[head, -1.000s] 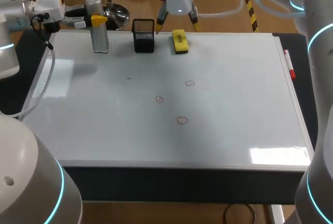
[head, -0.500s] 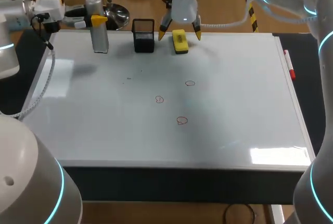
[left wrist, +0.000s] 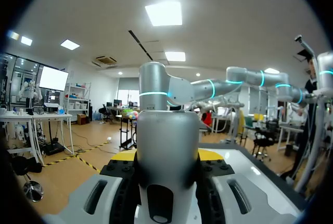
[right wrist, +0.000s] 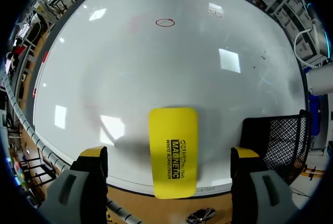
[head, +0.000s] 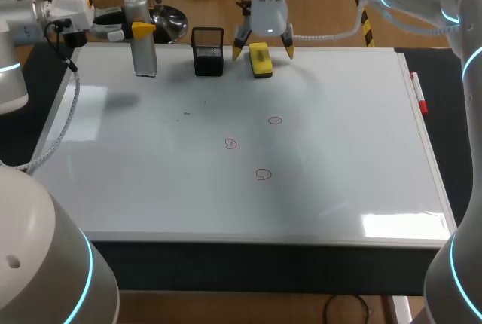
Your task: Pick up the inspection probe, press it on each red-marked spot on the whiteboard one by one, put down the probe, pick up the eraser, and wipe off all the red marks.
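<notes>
The inspection probe (head: 141, 45), a silver cylinder, is held upright above the whiteboard's (head: 339, 151) far left corner. My left gripper (head: 141, 29) is shut on it, and in the left wrist view the probe (left wrist: 167, 140) fills the gap between the left gripper's (left wrist: 167, 182) pads. The yellow eraser (head: 260, 59) lies flat at the far edge. My right gripper (head: 263, 50) hangs open over it, one yellow tip on each side. In the right wrist view the eraser (right wrist: 173, 151) lies between the spread fingers of the right gripper (right wrist: 169, 156), untouched. Three red marks (head: 275, 120), (head: 230, 143), (head: 263, 175) sit mid-board.
A black mesh holder (head: 208, 51) stands between the probe and the eraser, close beside the right gripper's finger (right wrist: 244, 156). A red marker (head: 418, 94) lies along the board's right edge.
My right gripper has come forward and down from behind the board's far edge until it straddles the eraser. The left arm and the probe have stayed put.
</notes>
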Available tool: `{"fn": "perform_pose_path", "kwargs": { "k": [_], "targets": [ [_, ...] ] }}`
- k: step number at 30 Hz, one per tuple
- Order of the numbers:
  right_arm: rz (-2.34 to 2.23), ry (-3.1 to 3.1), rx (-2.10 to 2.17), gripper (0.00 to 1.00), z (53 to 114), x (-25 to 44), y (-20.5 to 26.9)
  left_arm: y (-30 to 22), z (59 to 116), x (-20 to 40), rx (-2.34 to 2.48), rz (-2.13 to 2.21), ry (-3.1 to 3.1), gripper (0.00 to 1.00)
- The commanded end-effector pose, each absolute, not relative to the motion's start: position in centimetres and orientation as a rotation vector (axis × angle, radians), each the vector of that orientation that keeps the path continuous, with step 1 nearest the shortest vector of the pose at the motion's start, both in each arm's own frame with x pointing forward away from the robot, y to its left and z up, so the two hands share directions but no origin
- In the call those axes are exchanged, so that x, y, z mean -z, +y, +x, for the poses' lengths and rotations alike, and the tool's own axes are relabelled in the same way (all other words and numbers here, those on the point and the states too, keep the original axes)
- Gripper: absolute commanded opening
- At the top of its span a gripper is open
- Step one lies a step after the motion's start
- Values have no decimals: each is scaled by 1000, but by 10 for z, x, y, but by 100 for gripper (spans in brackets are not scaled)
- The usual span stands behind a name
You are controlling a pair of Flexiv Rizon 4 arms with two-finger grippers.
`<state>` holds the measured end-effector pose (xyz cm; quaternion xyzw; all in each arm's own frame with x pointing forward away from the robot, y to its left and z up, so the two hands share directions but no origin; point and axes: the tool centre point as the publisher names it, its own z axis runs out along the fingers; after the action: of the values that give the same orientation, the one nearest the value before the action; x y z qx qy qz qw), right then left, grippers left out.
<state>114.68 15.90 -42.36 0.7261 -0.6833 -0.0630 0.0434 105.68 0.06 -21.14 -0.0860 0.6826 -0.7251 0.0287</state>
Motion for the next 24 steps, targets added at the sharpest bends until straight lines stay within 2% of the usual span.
{"fn": "perform_pose_path", "kwargs": {
  "k": [1,16,19,20,22,24],
  "targets": [
    [2222,-2083,185,100,1146,420,157,0,1055,210,2233,-269,2104,0],
    [2226,-2016,172,100,1152,430,166,0,1055,210,2233,-269,2104,0],
    [2223,-2020,175,88,1153,430,166,0,1055,210,2233,-269,2104,0],
    [2222,-2022,176,79,1153,430,166,0,1055,210,2233,-269,2104,0],
    [2220,-2021,177,84,1153,431,167,0,1055,210,2233,-269,2104,0],
    [2219,-2019,180,75,1152,432,167,0,1055,210,2233,-269,2104,0]
  ]
}}
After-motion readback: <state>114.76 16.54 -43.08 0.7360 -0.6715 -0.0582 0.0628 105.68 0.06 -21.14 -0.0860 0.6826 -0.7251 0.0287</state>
